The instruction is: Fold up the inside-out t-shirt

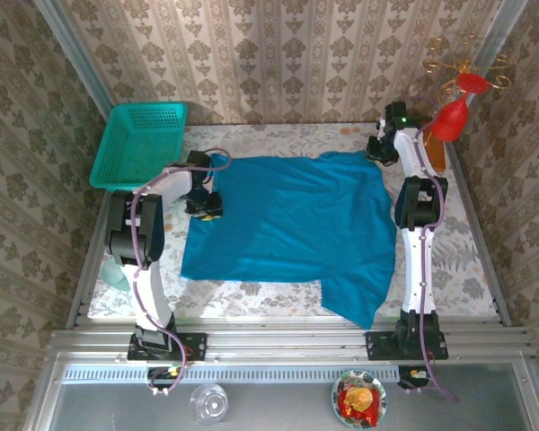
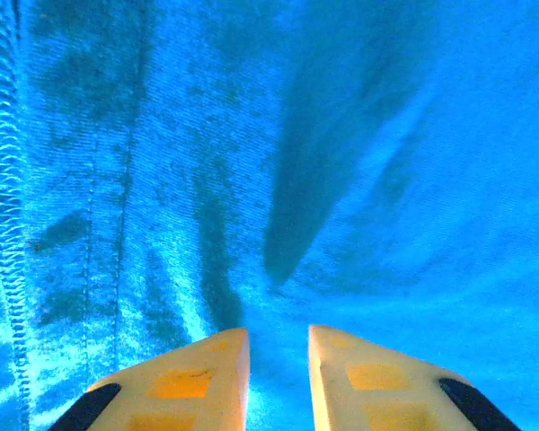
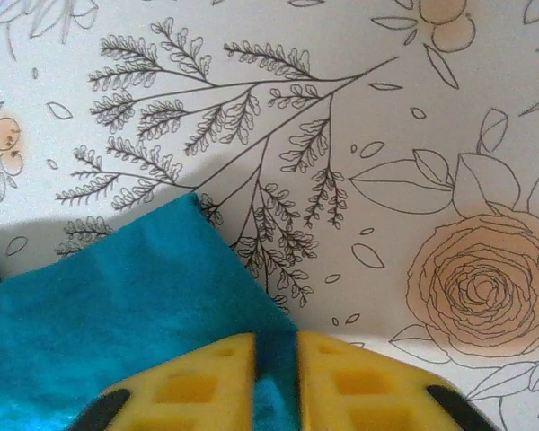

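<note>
As seen from above, the blue t-shirt [image 1: 287, 215] lay spread across the middle of the flowered table [image 1: 472, 260], with one flap reaching the near edge. My left gripper [image 1: 204, 206] sat on its left edge, near the green basket [image 1: 139, 144]. My right gripper [image 1: 378, 149] sat at its far right corner.

In the left wrist view, the cloth stretched away ahead. My fingers [image 2: 184, 377] stood part open over the cloth, with no fold pinched between them.

In the right wrist view, my fingers [image 3: 189, 386] were clamped on the shirt's corner. The shirt lay to the left, with bare table to the right.
</note>
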